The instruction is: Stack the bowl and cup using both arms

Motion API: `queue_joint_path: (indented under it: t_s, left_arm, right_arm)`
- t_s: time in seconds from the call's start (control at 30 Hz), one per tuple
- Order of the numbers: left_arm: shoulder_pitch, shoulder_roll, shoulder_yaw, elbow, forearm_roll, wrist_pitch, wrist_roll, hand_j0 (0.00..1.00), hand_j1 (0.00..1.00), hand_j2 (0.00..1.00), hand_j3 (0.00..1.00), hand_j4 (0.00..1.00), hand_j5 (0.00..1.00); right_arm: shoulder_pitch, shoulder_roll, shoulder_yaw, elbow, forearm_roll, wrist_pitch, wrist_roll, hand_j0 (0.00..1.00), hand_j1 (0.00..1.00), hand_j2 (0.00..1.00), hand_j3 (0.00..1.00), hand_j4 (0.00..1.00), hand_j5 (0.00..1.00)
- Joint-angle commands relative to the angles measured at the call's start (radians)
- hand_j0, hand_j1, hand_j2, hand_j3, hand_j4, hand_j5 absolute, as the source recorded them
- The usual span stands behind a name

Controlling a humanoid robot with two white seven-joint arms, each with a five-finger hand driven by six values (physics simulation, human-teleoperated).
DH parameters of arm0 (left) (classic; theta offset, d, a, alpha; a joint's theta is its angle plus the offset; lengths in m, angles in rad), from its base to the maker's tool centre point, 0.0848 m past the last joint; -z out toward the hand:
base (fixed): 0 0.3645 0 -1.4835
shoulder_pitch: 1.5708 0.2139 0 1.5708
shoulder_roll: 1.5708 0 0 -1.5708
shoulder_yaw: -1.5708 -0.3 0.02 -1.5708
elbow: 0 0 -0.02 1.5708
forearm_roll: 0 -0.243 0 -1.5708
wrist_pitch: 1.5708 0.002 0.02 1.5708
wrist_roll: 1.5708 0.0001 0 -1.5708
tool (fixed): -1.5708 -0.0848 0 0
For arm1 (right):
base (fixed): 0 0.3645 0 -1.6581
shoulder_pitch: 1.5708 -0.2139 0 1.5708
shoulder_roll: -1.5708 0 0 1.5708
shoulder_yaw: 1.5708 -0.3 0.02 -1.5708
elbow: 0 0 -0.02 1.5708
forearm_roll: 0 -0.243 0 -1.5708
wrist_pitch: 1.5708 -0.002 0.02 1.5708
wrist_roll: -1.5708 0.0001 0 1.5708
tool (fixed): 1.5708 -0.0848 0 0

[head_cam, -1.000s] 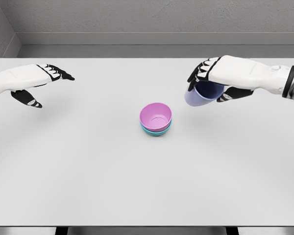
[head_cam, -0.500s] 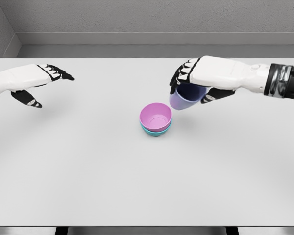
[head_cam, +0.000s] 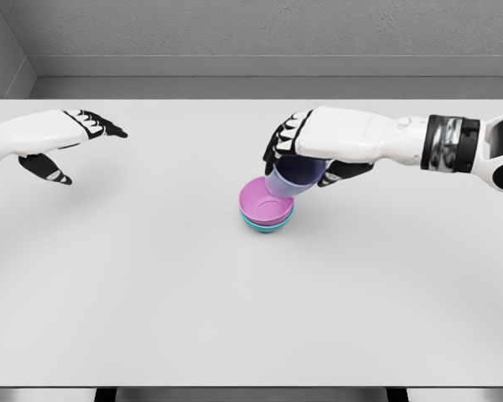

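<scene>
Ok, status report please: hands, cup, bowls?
Right hand shut on lavender cup, above pink bowl. Left hand open, idle. Nothing in the way.

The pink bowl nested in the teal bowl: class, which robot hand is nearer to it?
The right hand, gripping a lavender cup, hovers just above the pink bowl's right rim. The left hand waits open, far off by the table's left edge.

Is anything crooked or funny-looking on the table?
Only the cup: the right hand holds it tipped, over the far rim of the pink bowl, which nests neatly in a teal bowl. Nothing is spilled or broken.
</scene>
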Motion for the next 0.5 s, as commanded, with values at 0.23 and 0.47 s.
queue_joint_path:
  t_s: [0.23,0.47]
  left_arm:
    - [-0.002,0.001,0.001,0.0,0.006,0.002,0.001,1.0,1.0,1.0,1.0,1.0,1.0]
    - [-0.002,0.004,0.001,0.0,0.006,0.002,0.0,1.0,1.0,1.0,1.0,1.0,1.0]
  right_arm:
    - [-0.018,0.027,0.049,0.0,-0.004,0.011,-0.001,0.64,0.64,0.64,0.64,0.64,0.64]
    - [-0.02,0.027,0.075,0.009,-0.003,0.019,-0.001,0.64,0.64,0.64,0.64,0.64,0.64]
